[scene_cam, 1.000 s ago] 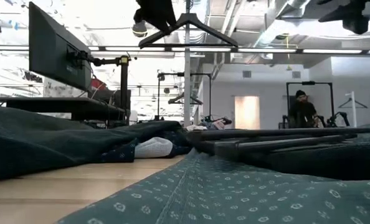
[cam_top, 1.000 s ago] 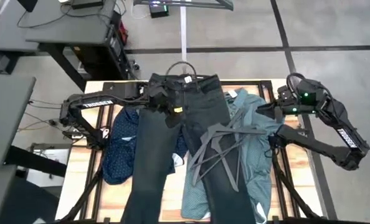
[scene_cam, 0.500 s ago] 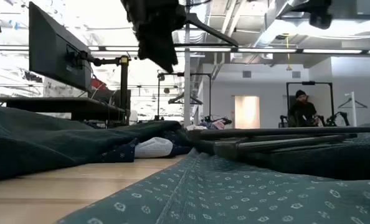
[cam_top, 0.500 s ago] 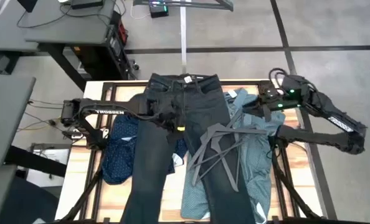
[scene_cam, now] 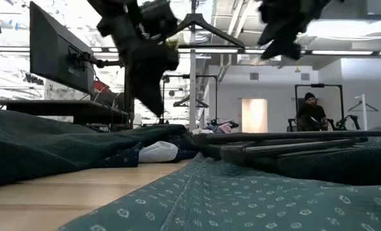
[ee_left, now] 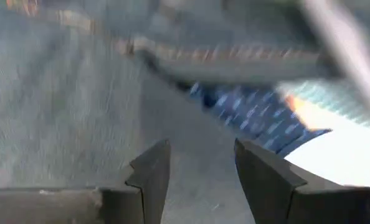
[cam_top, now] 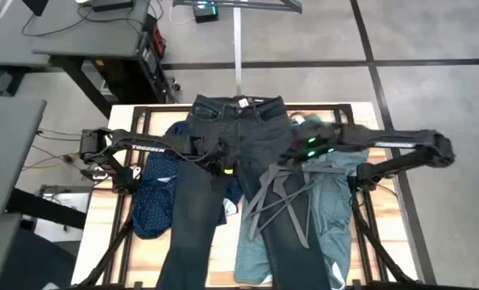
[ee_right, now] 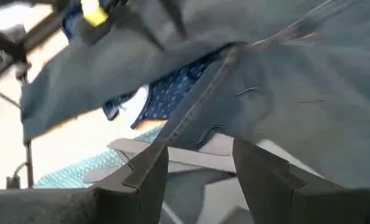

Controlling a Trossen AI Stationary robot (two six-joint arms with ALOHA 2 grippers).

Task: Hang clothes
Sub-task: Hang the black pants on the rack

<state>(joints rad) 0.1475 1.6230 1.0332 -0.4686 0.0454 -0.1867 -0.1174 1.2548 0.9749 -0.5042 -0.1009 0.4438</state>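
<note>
Now right end effector (cam_top: 294, 155) moved over jeans (cam_top: 247, 137), L lower.

Both arms were matte black with white lettering along their links; the right arm (cam_top: 385, 145) showed green lights, and the left arm (cam_top: 143, 147) bore a yellow tag.

Only one marking reads at all — pale block lettering along the left arm (cam_top: 147, 148) in the high view, apparently the maker's name, though the letters are too small to spell out with certainty — nothing else carries legible text, numbers or signs
</note>
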